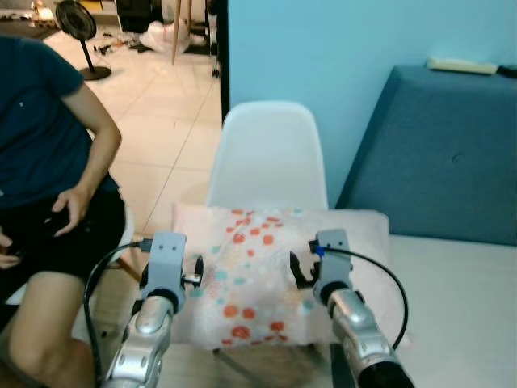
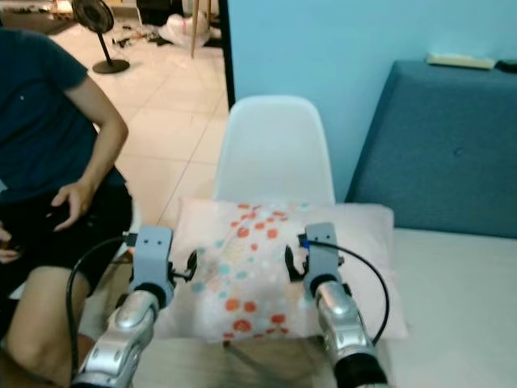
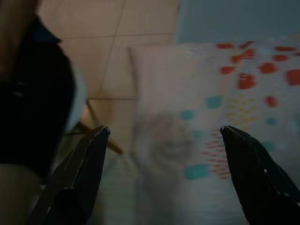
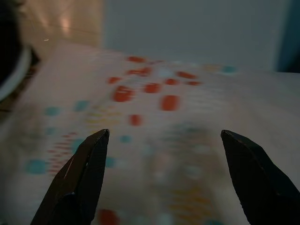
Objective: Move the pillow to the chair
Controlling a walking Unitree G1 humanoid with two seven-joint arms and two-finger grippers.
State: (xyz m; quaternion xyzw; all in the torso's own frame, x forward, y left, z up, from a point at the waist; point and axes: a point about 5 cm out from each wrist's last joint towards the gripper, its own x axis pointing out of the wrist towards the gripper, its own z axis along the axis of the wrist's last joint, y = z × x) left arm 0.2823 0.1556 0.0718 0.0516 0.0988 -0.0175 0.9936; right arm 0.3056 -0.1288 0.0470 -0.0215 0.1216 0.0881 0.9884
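**A:** Where's the pillow [image 1: 275, 267] right now?

**B:** Lying flat on the seat of the white chair [image 1: 268, 153], spotted side up with red, teal and yellow dots. Sticks out past the seat on both sides, with the right end reaching over toward the pale surface [image 1: 460, 299] beside the blue sofa [image 1: 440, 153].

**A:** And the grippers?

**B:** Both up over the pillow. Left gripper [image 3: 164, 136] hovering above the pillow's left edge, fingers [image 3: 79, 173] spread wide, nothing pinched between them. Floor tiles and a chair leg visible past that edge in the left wrist view. Right gripper [image 4: 164, 136] above the middle-right part of the pillow, fingers [image 4: 82, 173] spread wide too, not gripping anything. Can't tell whether either one touches the fabric; both wrist views fairly blurry.

**A:** Anything else around?

**B:** Person [image 1: 48, 178] in a dark blue shirt and black shorts seated just left of the chair, hand [image 1: 71, 208] resting on the thigh. Standing fan [image 1: 78, 24] well back on the tiled floor [image 1: 161, 121]. Light blue wall [image 1: 339, 56] behind the chair.
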